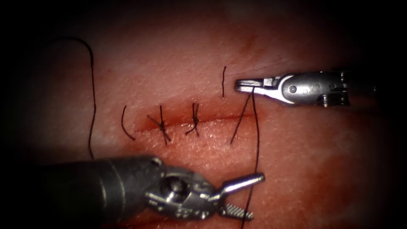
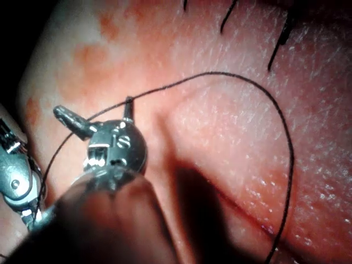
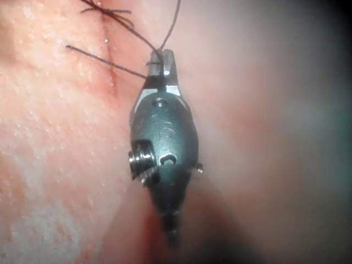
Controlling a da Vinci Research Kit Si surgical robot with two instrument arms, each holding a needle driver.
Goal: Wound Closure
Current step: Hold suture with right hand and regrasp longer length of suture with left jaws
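The cut (image 1: 212, 123) runs across the tissue (image 1: 296, 169) and carries two knotted stitches (image 1: 162, 125) (image 1: 194, 121). At its right end a thread (image 1: 240, 119) rises out of the tissue to my right tool (image 1: 238, 85), whose jaws are shut on it; the right wrist view shows the same hold (image 3: 163, 61). From those jaws the thread (image 1: 257, 140) drops straight down and passes between the parted jaws of my left tool (image 1: 257, 196), which is open and holds nothing. In the left wrist view the thread (image 2: 220, 74) arcs between the spread jaws (image 2: 98, 111). I cannot make out the needle.
A short cut end of thread (image 1: 224, 81) lies above the cut beside the right tool's tip. A curved dark strand (image 1: 126, 125) sits left of the knots. A long thread (image 1: 92, 101) trails down the far left. Red fluid lines the cut.
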